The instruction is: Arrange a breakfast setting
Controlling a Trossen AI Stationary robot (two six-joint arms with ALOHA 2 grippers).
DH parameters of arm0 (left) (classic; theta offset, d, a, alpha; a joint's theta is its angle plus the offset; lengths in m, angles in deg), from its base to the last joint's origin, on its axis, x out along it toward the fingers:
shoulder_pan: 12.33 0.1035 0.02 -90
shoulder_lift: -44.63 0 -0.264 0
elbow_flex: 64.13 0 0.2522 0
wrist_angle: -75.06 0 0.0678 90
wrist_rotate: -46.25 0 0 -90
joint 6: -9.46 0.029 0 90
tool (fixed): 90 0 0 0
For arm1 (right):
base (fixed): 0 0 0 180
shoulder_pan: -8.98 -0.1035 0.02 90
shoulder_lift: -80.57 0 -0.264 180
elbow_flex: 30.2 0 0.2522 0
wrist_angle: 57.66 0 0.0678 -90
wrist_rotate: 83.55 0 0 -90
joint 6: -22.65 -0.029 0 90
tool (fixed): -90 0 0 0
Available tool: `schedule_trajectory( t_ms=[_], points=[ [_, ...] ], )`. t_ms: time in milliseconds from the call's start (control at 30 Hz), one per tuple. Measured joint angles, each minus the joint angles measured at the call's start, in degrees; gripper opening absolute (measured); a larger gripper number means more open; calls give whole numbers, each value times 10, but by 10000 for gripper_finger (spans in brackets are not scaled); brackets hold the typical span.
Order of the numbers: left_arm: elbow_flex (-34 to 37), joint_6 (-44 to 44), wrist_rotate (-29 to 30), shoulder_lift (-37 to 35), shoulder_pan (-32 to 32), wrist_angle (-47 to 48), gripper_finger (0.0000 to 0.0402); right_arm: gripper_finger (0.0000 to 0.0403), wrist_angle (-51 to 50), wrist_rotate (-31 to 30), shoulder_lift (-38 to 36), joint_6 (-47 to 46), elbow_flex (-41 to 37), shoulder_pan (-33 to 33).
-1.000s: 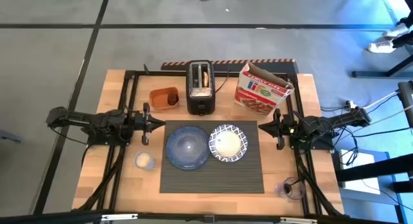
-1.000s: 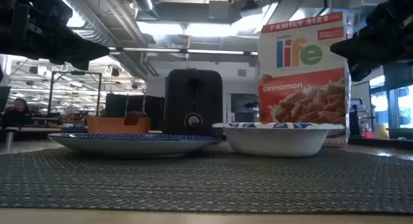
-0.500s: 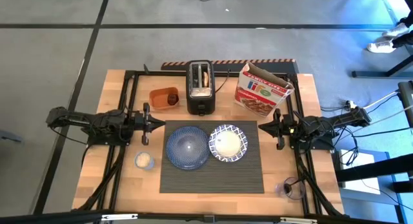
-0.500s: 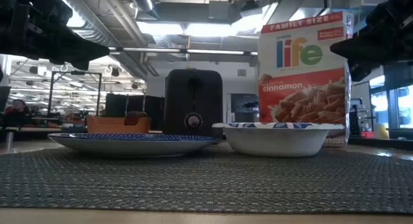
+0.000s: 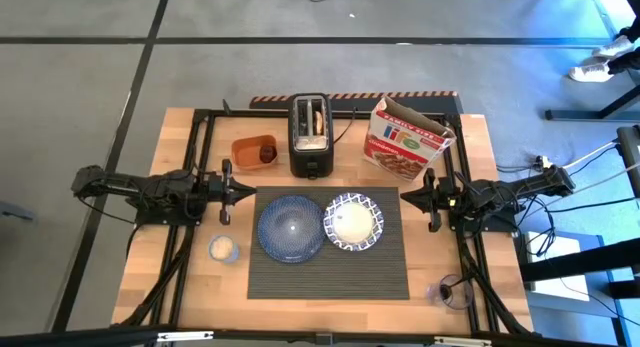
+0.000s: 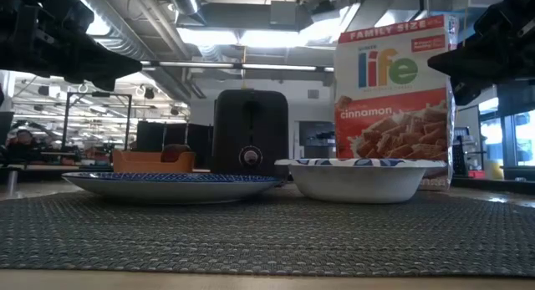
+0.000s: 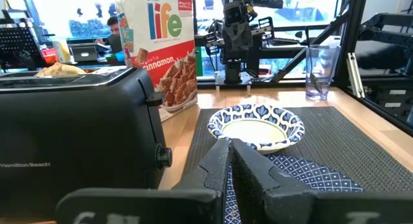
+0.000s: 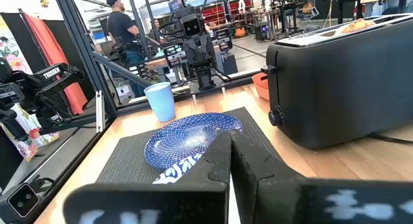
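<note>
The left claw (image 5: 244,191) hangs above the counter (image 5: 180,127) at the left edge of the dark grey ribbed placemat (image 5: 330,277), its two fingers pressed together with nothing between them. Across from it the right claw (image 5: 406,198) is likewise pinched closed and empty, at the placemat's right edge. Between the two, on the placemat, the round dark blue plate (image 5: 290,228) and the blue-and-white patterned bowl (image 5: 353,222) sit side by side, plate on the left, rims just about touching. Behind the placemat stands the black toaster (image 5: 310,137) with a bagel (image 5: 317,118) in its slot, and to its left the orange tub (image 5: 253,153) holds the small dark red jar (image 5: 267,154). A cereal box (image 5: 408,139) stands to the toaster's right. A small pale cup (image 5: 222,249) sits off the placemat's left side, and a clear glass (image 5: 452,290) is near the counter's front right corner.
</note>
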Motion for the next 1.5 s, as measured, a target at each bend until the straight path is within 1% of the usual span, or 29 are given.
schedule_trajectory(
  t_ms=[1000,1100,1267,1367,1433,1500],
  points=[
    [0,0,0,0,0,-4,14,0,0,0,0,0,0,0],
    [0,4,1,0,0,-22,14,0,0,0,0,0,0,0],
    [0,75,10,0,0,-76,14,0,0,-2,0,13,0,0],
    [0,98,12,0,0,-135,14,0,0,-3,0,18,0,0],
    [0,110,26,0,0,-173,14,0,0,0,0,18,0,0],
    [0,133,59,5,4,-209,14,0,0,0,0,18,0,0]
  ],
)
